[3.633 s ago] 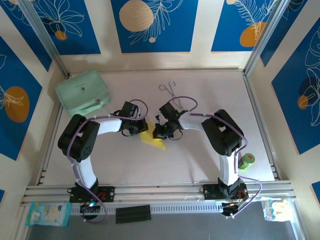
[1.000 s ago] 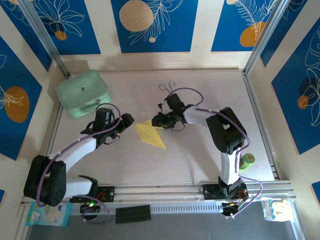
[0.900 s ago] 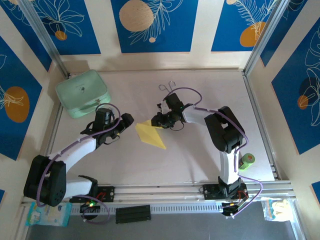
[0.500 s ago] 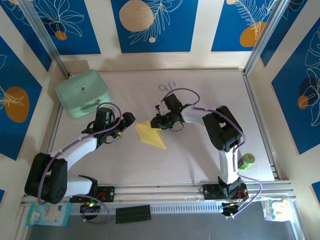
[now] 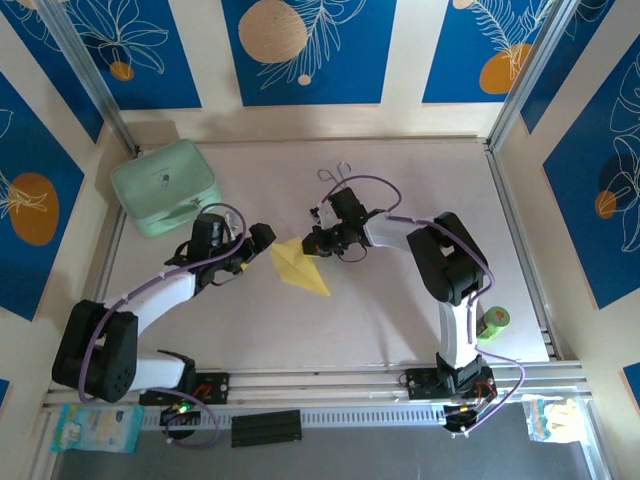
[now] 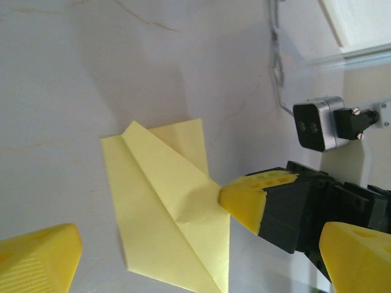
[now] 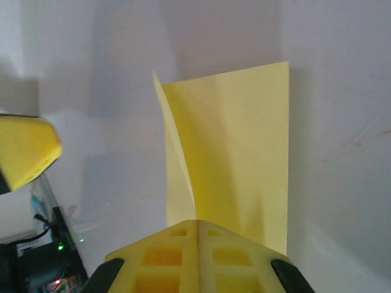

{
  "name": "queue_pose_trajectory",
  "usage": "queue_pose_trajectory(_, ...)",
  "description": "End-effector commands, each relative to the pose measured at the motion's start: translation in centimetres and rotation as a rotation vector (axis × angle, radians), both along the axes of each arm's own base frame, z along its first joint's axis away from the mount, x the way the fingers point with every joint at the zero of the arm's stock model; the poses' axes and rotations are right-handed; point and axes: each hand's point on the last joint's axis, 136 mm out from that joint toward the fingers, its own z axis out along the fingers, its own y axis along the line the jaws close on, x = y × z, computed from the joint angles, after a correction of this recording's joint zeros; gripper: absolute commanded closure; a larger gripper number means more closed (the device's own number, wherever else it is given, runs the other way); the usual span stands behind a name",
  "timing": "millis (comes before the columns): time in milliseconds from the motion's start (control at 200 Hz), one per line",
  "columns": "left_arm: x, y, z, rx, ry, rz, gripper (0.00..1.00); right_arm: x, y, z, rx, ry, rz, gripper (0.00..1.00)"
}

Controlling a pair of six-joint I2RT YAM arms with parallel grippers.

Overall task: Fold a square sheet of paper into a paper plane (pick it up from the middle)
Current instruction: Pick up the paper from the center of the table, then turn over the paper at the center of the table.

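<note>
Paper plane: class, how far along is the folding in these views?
Done: the yellow sheet is already creased into a broad wedge. In hand: the right gripper is shut on its edge, and the left gripper is open beside it. Left: narrowing folds to make a dart.

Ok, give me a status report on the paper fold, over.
Left gripper open, beside paper. Right gripper shut on its edge. Tongs, green case well apart.
</note>
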Motion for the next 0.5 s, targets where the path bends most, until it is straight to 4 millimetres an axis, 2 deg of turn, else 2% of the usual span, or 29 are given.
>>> queue_pose_trajectory(0, 0.6, -2.0, 3.3, -0.122, -0.096, -0.087, 0.01, 0.7, 0.4, 6.1, 0.164, -0.056, -0.022, 0.99)
queue_pose_trajectory(85, 0.4, -3.1, 4.5, -0.176, -0.138, -0.125, 0.00, 0.6, 0.2, 8.5, 0.224, -0.056, -0.045, 0.99)
queue_pose_trajectory(250, -0.2, -5.5, 5.9, -0.250, -0.200, -0.200, 0.02, 0.5, -0.1, 11.5, 0.319, -0.013, -0.080, 0.99)
queue_pose_trajectory(395, -0.4, -7.4, 6.8, -0.281, -0.257, -0.264, 0.08, 0.2, -0.1, 12.9, 0.363, 0.030, -0.088, 0.99)
queue_pose_trajectory(495, -0.6, -8.6, 7.2, -0.307, -0.271, -0.311, 0.15, 0.1, -0.2, 13.5, 0.386, 0.049, -0.090, 0.99)
